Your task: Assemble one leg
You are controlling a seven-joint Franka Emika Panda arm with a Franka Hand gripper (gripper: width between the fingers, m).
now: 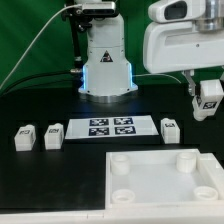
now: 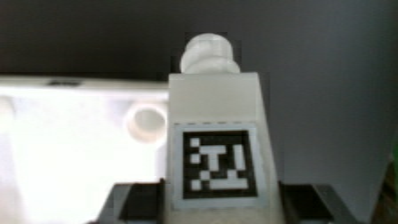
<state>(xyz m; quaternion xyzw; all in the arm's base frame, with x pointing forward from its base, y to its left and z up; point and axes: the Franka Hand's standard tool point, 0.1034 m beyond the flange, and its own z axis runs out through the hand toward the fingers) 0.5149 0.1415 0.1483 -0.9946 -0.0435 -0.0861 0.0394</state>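
Observation:
My gripper [image 1: 209, 103] is shut on a leg [image 1: 210, 104], a small white block with a black-and-white tag, and holds it in the air at the exterior view's right, above and behind the large white square panel [image 1: 160, 175]. In the wrist view the held leg [image 2: 217, 130] stands between my dark fingers [image 2: 143, 203], its tag facing the camera and its round peg end [image 2: 212, 52] pointing away. A round socket [image 2: 146, 121] of the panel shows beside it. Three more legs stand on the table: two at the exterior view's left [image 1: 24, 137] [image 1: 54, 134] and one [image 1: 169, 127] behind the panel.
The marker board [image 1: 111, 127] lies flat in the middle of the black table. The robot base [image 1: 105, 70] stands behind it. The panel has round sockets at its corners [image 1: 119, 160] [image 1: 184, 157].

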